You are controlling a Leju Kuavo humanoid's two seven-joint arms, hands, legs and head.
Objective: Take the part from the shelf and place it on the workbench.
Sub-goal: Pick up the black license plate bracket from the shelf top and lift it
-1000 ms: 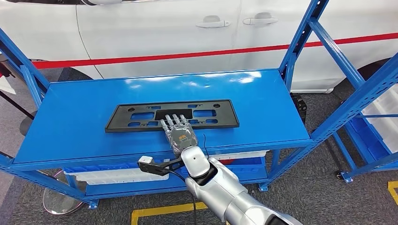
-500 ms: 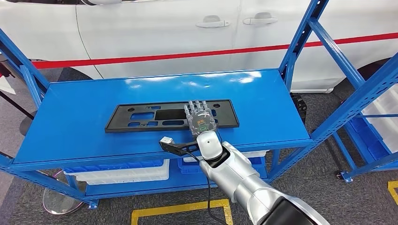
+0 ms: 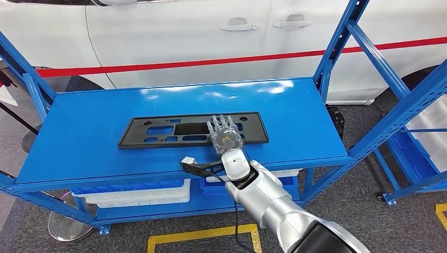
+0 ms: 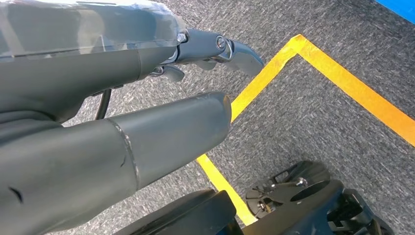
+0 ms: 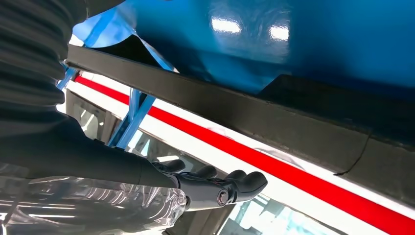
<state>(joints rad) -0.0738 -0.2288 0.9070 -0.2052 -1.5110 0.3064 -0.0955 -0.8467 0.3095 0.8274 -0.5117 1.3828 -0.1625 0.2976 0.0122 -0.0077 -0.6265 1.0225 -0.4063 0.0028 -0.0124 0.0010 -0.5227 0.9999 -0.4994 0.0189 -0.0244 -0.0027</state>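
A flat black plastic part with several cut-outs lies lengthwise on the blue shelf. My right hand reaches over the shelf's front edge and sits above the right portion of the part, fingers stretched forward and apart, gripping nothing. In the right wrist view the part's dark edge runs close by the extended fingers, with the blue shelf surface beyond it. My left hand hangs over the grey floor with thumb and fingers apart and nothing in it.
A white car with a red stripe stands right behind the shelf. Blue uprights rise at the shelf's corners, and another blue rack stands on the right. White bins sit on the lower level. Yellow tape marks the floor.
My right hand slid to the right and further onto the part during the first half second, then barely moved. The part has stayed put.
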